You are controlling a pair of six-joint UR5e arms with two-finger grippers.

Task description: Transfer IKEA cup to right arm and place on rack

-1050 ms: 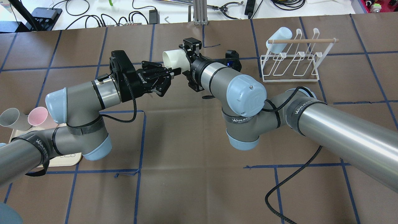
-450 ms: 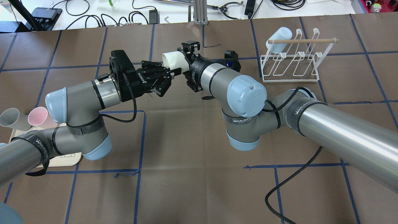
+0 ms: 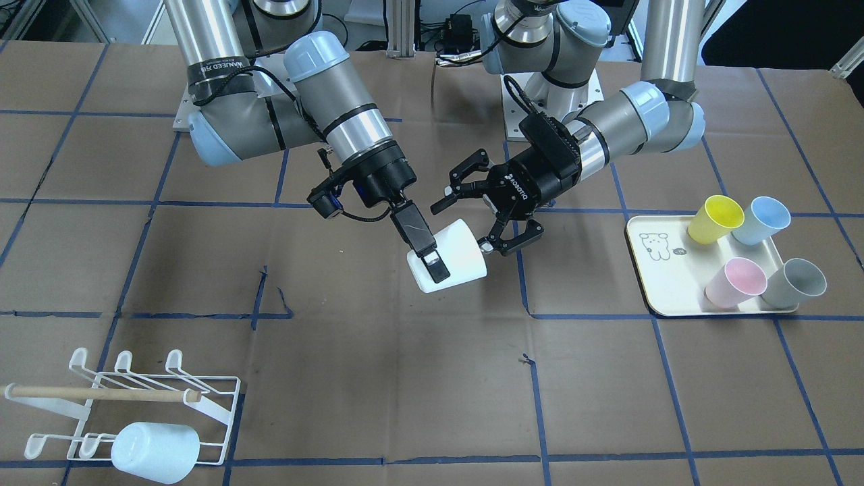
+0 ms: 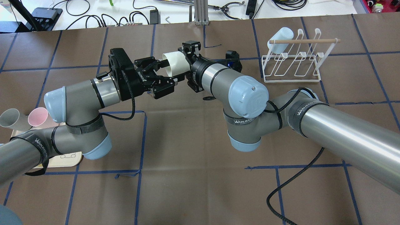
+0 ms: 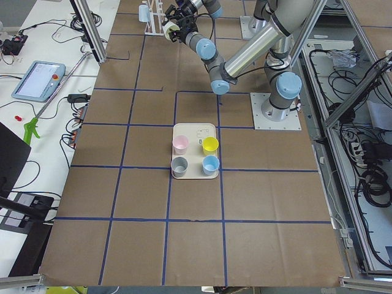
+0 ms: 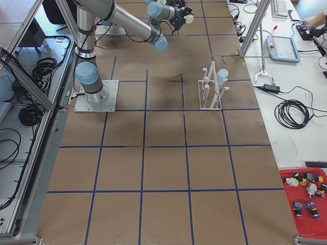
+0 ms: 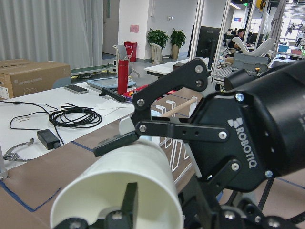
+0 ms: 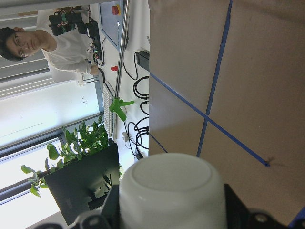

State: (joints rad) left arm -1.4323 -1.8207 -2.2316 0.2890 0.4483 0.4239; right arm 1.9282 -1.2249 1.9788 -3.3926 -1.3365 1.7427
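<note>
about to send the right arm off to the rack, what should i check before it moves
1. Right gripper shut on the white cup: ok, the wrist view shows a finger either side of its base end.
2. Left gripper open: ok, jaws spread.
3. Left gripper clear of the cup: not ok, its fingers straddle the rim.
4. Free prong on the rack: ok, only a pale blue cup hangs, at one end.
5. Rack upright: ok.
</note>
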